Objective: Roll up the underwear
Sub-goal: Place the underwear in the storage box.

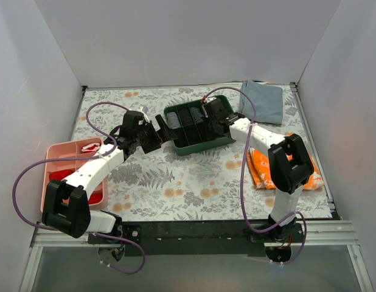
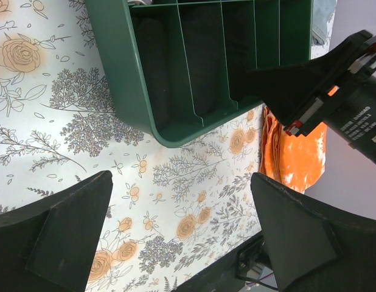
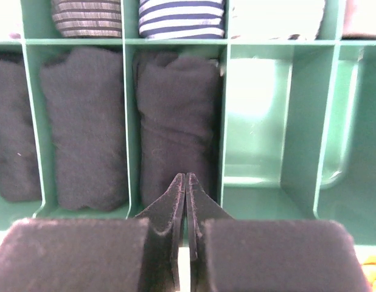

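Note:
The rolled black underwear (image 3: 176, 118) lies in a compartment of the green divider tray (image 1: 194, 148), beside two more black rolls (image 3: 84, 128). My right gripper (image 3: 185, 177) is shut and empty, its tips at the near end of that roll; I cannot tell if they touch it. It reaches into the tray from the right in the top view (image 1: 210, 117). My left gripper (image 2: 182, 231) is open and empty above the floral table, just left of the tray (image 2: 121, 79), also seen in the top view (image 1: 162, 132). The black rolls (image 2: 203, 61) also show in the left wrist view.
An empty compartment (image 3: 255, 121) lies right of the roll. Striped rolls (image 3: 181, 15) fill part of the back row. An orange-and-white cloth (image 1: 261, 167) lies at the right, a grey-blue folded cloth (image 1: 264, 100) at the back right, a pink tray (image 1: 60, 152) at the left.

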{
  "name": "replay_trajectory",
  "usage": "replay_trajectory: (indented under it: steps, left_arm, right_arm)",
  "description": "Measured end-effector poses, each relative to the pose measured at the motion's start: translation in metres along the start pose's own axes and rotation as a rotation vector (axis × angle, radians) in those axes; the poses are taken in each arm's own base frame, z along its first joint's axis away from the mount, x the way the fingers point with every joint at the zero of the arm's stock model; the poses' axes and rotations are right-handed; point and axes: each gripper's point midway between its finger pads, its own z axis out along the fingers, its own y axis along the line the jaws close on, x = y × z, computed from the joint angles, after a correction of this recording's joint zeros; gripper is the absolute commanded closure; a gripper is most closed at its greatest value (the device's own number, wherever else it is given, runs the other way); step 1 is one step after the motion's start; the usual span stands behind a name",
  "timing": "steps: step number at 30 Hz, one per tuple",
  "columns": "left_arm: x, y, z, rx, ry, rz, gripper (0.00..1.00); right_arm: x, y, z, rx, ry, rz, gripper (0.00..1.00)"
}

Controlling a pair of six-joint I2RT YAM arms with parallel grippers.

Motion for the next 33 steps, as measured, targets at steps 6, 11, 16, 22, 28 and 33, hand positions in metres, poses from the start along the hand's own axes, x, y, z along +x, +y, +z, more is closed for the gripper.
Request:
replay_trajectory:
  steps: [6, 11, 16, 22, 28, 33]
  left_arm:
    - [0.0, 0.0, 0.0, 0.0, 0.0, 0.0, 0.02]
    - [0.0, 0.0, 0.0, 0.0, 0.0, 0.0, 0.02]
    - [0.0, 0.0, 0.0, -0.001, 0.001, -0.001, 0.02]
    - [0.001, 0.001, 0.001, -0.004, 0.003, -0.001, 0.02]
    - [0.001, 0.001, 0.001, -0.004, 0.004, -0.002, 0.02]
    - [0.001, 0.001, 0.001, -0.004, 0.004, -0.002, 0.02]
  right_arm:
    - [-0.024, 0.001, -0.012, -0.008, -0.06, 0.012, 0.93]
    - [-0.04, 0.007, -0.017, -0.042, -0.092, 0.019, 0.93]
    - [-0.026, 0.015, -0.004, -0.087, -0.041, 0.014, 0.93]
    - [-0.006, 0.019, 0.022, -0.101, 0.032, 0.008, 0.93]
    - [-0.016, 0.02, 0.021, -0.1, 0.016, 0.008, 0.92]
    - [-0.024, 0.017, 0.014, -0.084, -0.012, -0.001, 0.91]
